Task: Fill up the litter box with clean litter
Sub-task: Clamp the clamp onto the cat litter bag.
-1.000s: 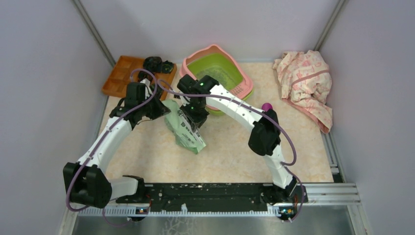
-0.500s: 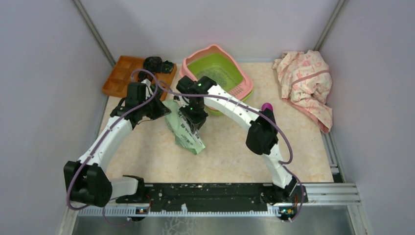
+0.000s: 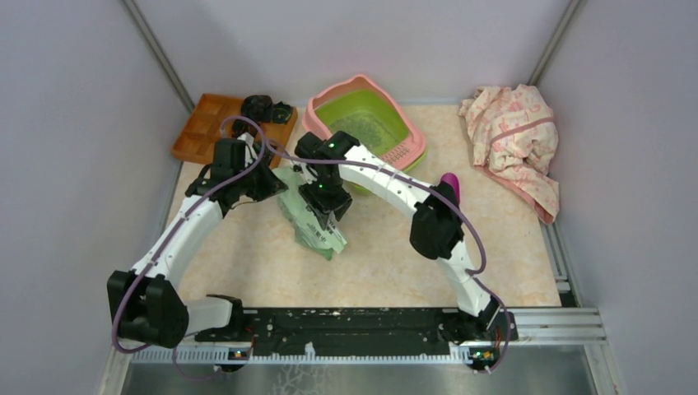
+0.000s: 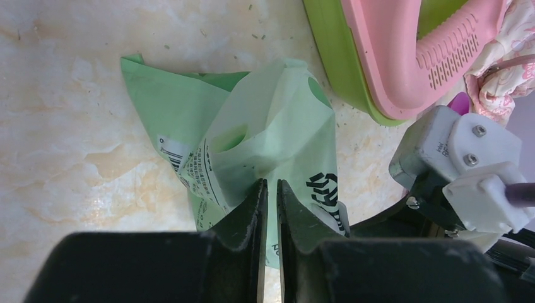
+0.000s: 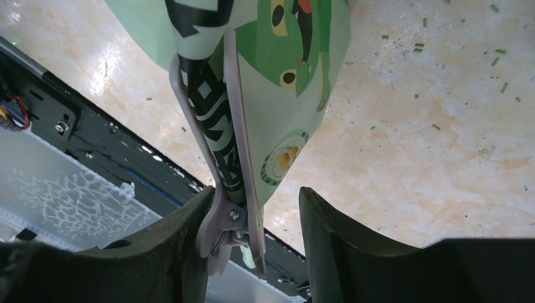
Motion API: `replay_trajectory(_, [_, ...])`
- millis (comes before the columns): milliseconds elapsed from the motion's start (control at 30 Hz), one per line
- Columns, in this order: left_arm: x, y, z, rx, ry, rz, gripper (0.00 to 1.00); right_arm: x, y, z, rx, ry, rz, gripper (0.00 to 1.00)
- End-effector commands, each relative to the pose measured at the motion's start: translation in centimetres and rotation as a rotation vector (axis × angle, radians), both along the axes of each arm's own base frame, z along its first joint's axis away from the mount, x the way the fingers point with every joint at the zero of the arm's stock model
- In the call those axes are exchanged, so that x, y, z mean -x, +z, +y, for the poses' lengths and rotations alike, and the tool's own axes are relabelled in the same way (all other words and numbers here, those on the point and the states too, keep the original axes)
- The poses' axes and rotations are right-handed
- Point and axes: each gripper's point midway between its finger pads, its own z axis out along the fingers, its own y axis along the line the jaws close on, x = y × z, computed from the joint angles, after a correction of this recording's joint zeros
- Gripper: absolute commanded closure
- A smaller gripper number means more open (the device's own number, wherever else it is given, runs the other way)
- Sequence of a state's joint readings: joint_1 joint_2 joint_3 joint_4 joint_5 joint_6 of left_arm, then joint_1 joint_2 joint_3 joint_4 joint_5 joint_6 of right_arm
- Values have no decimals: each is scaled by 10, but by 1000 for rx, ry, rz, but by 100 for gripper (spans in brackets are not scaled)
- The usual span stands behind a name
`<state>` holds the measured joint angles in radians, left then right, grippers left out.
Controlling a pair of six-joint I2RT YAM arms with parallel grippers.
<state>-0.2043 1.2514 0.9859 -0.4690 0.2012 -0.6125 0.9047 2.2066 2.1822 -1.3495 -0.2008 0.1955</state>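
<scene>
Top external view has the green bag [image 3: 317,234] slung between the two arms, just short of the litter box [image 3: 355,81]. The box sits beyond the bag toward the far wall, with a thin patch of litter [image 3: 368,130] in its basin. The bag's long axis runs slantwise from the left arm's fingers [image 4: 246,214], pinched narrow on its upper fold, down toward the near edge. The right arm's fingers [image 5: 334,233] stand apart either side of a pale clip [image 5: 214,214] on the bag (gripping nothing, as far as I can see). The right arm looks nearer the box. On the pale surface [image 3: 395,255], a cloth [image 3: 514,140] and a wooden tray [image 3: 202,127] lie well off to either side.
</scene>
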Motion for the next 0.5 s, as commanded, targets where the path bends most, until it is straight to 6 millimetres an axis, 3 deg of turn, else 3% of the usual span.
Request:
replay_trajectory(0, [-2, 4, 4, -11, 7, -24, 84, -16, 35, 14, -86, -16, -116, 49])
replay_trajectory(133, [-2, 15, 6, -16, 15, -40, 83, -38, 58, 30, -182, -40, -205, 48])
replay_trajectory(200, [-2, 23, 8, -23, 18, -53, 75, -45, 64, 41, -225, -30, -232, 48])
replay_trajectory(300, [-4, 38, 12, -34, 26, -84, 59, -58, 66, 47, -237, -20, -285, 47])
replay_trajectory(467, [-6, 53, 18, -49, 52, -116, 57, -74, 62, 59, -292, -14, -336, 41])
